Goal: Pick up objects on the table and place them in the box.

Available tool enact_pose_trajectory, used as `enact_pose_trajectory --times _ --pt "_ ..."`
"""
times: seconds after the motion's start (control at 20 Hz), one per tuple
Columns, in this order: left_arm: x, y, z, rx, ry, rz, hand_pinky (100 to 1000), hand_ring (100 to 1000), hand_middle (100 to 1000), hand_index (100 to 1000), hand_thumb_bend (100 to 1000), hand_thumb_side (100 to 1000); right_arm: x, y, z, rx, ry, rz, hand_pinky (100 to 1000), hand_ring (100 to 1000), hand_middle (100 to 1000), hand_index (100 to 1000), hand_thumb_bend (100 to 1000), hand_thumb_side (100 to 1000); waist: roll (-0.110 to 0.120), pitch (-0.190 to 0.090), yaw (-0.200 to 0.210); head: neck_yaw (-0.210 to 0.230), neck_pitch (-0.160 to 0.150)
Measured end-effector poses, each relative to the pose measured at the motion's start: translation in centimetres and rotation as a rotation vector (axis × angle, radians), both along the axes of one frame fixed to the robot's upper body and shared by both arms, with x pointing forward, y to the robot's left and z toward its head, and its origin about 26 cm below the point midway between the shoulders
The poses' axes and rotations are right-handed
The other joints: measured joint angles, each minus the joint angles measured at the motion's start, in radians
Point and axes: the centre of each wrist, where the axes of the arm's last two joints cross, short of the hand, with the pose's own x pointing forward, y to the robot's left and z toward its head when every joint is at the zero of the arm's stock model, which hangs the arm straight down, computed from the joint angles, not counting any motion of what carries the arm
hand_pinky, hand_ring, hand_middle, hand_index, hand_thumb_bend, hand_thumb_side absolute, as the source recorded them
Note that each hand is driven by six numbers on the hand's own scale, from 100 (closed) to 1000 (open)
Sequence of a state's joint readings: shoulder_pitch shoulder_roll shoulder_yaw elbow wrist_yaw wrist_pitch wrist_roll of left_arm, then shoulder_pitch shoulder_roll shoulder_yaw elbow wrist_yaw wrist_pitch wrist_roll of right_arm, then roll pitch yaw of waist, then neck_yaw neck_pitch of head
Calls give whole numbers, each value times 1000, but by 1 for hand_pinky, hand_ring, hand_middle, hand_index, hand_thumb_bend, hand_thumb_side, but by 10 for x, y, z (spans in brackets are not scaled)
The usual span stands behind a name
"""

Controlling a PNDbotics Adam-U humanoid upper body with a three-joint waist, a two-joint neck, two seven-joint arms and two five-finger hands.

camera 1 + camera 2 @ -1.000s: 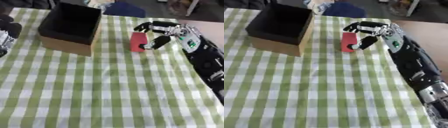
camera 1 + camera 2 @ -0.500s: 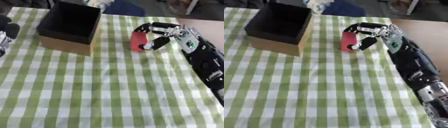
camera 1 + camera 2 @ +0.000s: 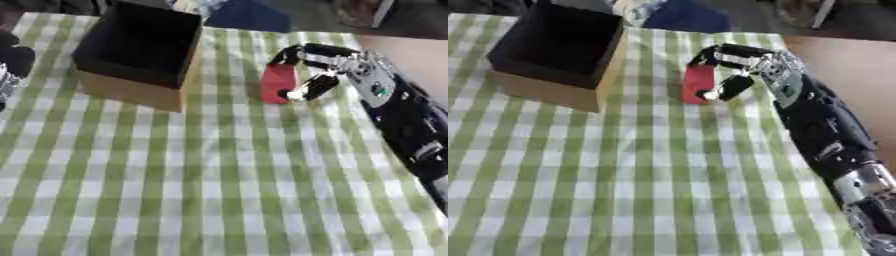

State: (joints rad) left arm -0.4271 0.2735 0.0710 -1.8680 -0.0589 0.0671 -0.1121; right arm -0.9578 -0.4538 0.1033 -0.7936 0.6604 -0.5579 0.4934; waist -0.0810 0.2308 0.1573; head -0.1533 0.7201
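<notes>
Grip: while the red object (image 3: 278,83) stands upright on the checked cloth (image 3: 219,190), the right hand (image 3: 337,67) curls round it, fingers over its top, thumb low on its near side.
Position: right of the open box (image 3: 140,47), apart from it.
Contact: seemingly pinched (the blur hides the exact touch).
Risk: a top-heavy hold could tip it during the lift.
Left hand (image 3: 10,70): at the left edge; fingers unreadable.
</notes>
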Motion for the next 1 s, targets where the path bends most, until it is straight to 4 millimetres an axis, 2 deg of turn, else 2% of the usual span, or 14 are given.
enact_pose_trajectory --times 0.1,0.3,0.4,0.7,1.0 --pt "0 0 0 0 1 0 712 583 571 763 557 410 0 1 2 20 -31 -6 785 660 484 792 284 100 0 1 0 -1 0" --pt "1 0 -1 1 5 2 712 582 571 763 557 411 -2 4 9 70 -104 -24 770 632 442 769 263 100 -1 2 -1 -4 0" --pt "1 0 -1 1 5 2 712 582 571 763 556 411 -3 6 13 97 -144 -29 770 632 441 769 236 100 -2 2 -1 -4 0" --pt "1 0 -1 2 6 2 712 581 570 763 557 411 -4 15 22 148 -240 -6 769 635 444 769 265 100 -9 2 0 -9 0" --pt "1 -2 -2 12 11 -14 713 581 570 762 556 413 -6 22 47 155 -310 39 768 639 453 770 296 100 -23 -1 11 -16 -1"
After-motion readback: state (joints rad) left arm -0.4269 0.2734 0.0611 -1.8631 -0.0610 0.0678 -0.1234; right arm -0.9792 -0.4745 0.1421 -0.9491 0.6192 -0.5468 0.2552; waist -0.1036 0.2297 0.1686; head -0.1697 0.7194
